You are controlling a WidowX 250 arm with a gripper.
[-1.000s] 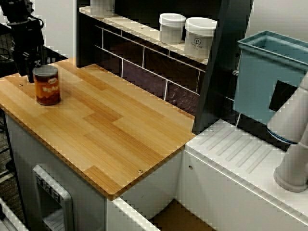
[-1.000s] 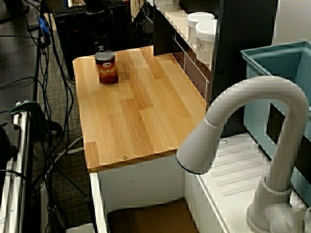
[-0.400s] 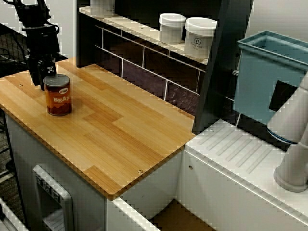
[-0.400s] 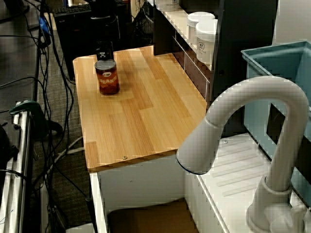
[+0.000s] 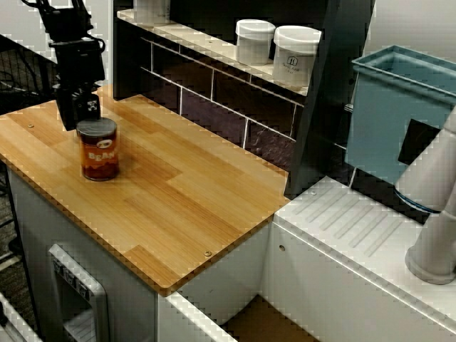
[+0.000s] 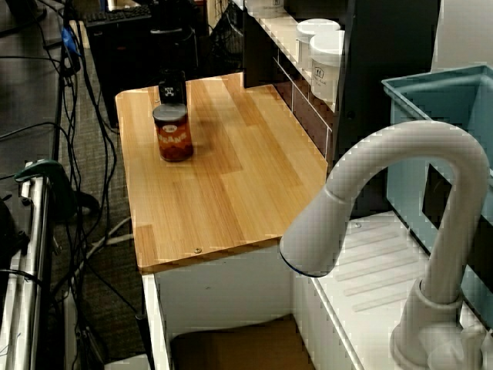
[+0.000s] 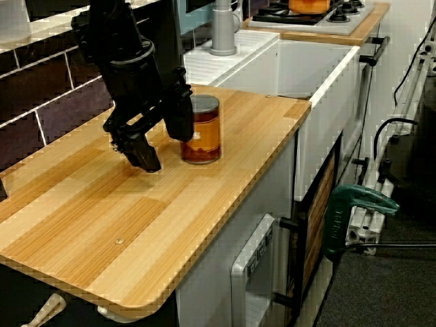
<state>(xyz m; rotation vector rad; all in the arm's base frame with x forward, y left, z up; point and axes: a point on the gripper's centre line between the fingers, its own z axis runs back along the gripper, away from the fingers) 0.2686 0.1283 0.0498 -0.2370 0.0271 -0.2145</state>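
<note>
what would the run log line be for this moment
claw: open, low over wooden counter | can: upright, outside the jaws, close beside claw | contact: unclear

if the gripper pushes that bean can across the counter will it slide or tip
Probably slides: the bean can stands upright on the smooth wooden counter. A push near its rim might tip it, and its round sides would then likely roll.

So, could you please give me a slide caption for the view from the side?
Open black gripper low over the wooden countertop, close beside an upright orange-labelled can.
</note>
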